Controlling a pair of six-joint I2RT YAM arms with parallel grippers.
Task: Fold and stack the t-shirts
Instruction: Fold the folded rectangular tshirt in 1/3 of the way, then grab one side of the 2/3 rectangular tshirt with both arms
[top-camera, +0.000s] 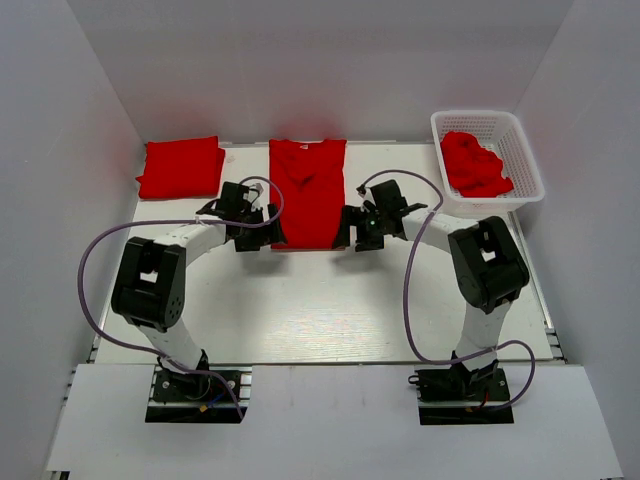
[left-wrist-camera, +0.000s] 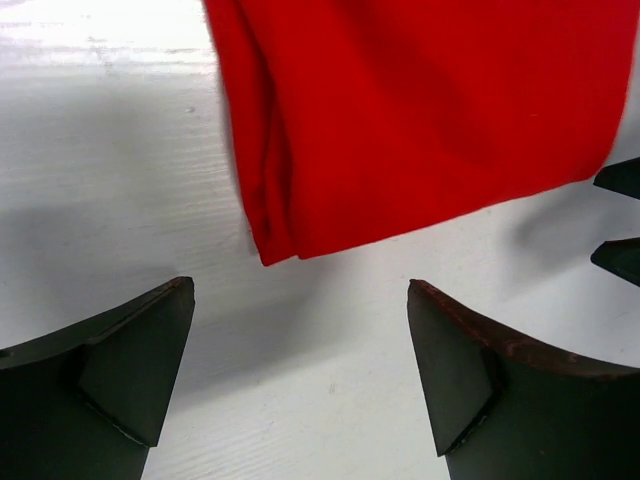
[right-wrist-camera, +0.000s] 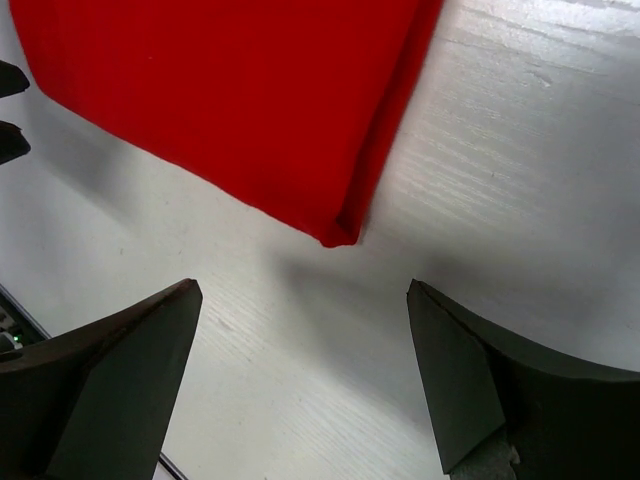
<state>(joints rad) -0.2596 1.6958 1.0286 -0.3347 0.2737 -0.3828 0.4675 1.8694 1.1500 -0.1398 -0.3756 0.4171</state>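
Red cloth, soft and light, lay as a long strip at the middle of the table's (top-camera: 330, 320) far half: the t-shirt (top-camera: 308, 195), sleeves folded in, collar away from the arms. It would likely sag and slide rather than hold its shape, so its two near corners, where the layers doubled, looked the best places to pinch. The left gripper (left-wrist-camera: 300, 288) stood spread and empty just short of the near left corner; the right gripper (right-wrist-camera: 302, 288) gaped likewise at the near right corner. A folded t-shirt (top-camera: 180, 167) lay at the far left, and crumpled t-shirts (top-camera: 475, 165) sat in the white basket (top-camera: 490, 205).
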